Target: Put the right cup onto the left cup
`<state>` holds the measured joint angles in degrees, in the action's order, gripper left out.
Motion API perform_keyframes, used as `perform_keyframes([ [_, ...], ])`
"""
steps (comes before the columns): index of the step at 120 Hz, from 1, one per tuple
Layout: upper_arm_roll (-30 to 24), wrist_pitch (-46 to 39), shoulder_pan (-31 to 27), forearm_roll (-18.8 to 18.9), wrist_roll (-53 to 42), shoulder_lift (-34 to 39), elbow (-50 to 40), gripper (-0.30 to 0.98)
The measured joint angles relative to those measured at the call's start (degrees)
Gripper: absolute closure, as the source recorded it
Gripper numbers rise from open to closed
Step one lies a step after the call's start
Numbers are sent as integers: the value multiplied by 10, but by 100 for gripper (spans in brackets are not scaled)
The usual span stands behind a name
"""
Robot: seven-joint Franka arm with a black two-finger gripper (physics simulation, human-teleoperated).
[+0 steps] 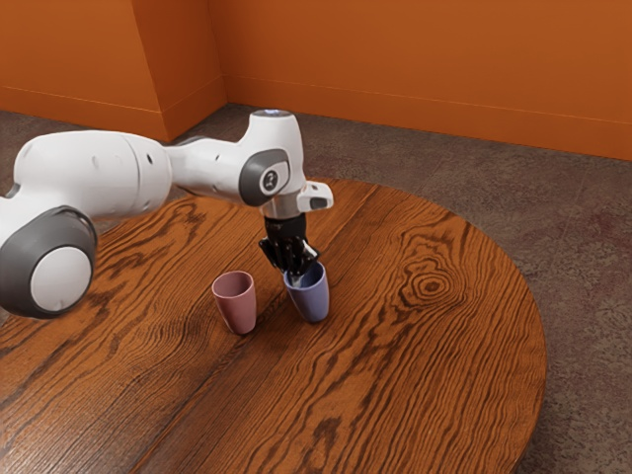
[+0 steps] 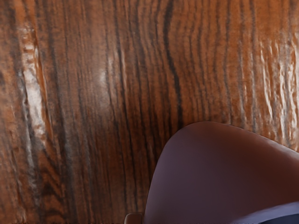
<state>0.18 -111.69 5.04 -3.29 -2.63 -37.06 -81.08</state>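
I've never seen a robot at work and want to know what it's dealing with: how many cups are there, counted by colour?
Pink cup: 1
Bluish-purple cup: 1
Total cups: 2

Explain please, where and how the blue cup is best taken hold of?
I would pinch the blue cup by its wall at the rim, coming from above, probably on the side toward the pink cup. It stands upright with its mouth open upward, so the thin wall can be reached from inside and outside, and it narrows toward the base.
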Motion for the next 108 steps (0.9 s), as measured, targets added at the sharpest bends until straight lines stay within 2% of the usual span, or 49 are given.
perform_keyframes([
  [75,2,19,-7,24,11,94,-24,78],
  [108,4,32,-15,26,14,154,-65,79],
])
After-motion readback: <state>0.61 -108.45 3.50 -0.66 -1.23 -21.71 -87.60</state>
